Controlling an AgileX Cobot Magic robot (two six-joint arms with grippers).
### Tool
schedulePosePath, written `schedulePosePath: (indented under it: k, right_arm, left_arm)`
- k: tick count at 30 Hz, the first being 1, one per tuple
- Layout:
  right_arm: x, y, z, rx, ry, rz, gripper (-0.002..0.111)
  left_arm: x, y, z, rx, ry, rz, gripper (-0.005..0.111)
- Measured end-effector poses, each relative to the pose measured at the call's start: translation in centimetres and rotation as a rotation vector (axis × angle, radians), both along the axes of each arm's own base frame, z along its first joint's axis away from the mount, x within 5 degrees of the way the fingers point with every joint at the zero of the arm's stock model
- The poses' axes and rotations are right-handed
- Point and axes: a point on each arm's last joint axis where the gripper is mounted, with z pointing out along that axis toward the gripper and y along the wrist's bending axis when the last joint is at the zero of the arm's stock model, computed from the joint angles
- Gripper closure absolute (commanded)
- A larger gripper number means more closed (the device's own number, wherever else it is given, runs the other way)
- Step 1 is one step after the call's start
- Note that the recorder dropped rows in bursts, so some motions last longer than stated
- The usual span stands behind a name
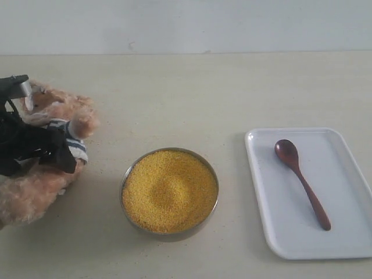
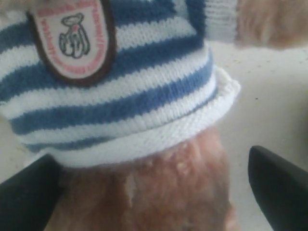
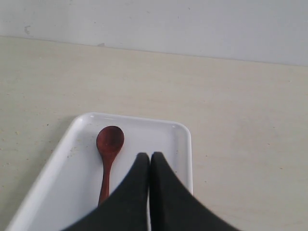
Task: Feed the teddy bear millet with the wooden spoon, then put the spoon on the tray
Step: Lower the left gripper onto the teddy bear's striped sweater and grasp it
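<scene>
Yellow millet fills a metal bowl at the front of the table. Well apart to its right lies the white tray, with the spoon flat inside it, its oval end toward the far side and its handle slanting toward the near right. The right claw is held up short of the tray's near side with its two black fingers pressed together, gripping nothing. Left of the bowl and a little farther back lies the bear. The left claw stands open astride its furry lower body, below the striped shirt and badge: one finger meets the fur, and the other stands clear of it. Bare table runs back to a pale wall.
</scene>
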Motion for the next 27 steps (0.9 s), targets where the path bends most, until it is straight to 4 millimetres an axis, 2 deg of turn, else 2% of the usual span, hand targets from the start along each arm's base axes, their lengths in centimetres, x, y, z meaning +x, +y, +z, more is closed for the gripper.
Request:
schedulePosePath:
  k: [6,13,16,23,27]
  right_arm:
    - [0.0,0.0,0.0,0.0,0.0,0.0,0.108]
    - [0.0,0.0,0.0,0.0,0.0,0.0,0.108]
    - [0.0,0.0,0.0,0.0,0.0,0.0,0.108]
    - [0.0,0.0,0.0,0.0,0.0,0.0,0.108]
    - [0.0,0.0,0.0,0.0,0.0,0.0,0.108]
  left_arm:
    - [0.1,0.0,-0.4,0.042,0.022,0.007,-0.003]
    - [1.2,-0.1,2.0,0.043,0.004,-0.02,-0.003]
    - [1.2,-0.1,2.2,0.046,0.019,-0.029,-0.003]
    - [0.8,0.3,2.0,0.081,0.049,-0.013,-0.003]
    - [0.2,0.4,0.8,0.09,0.077,-0.004,-0.003]
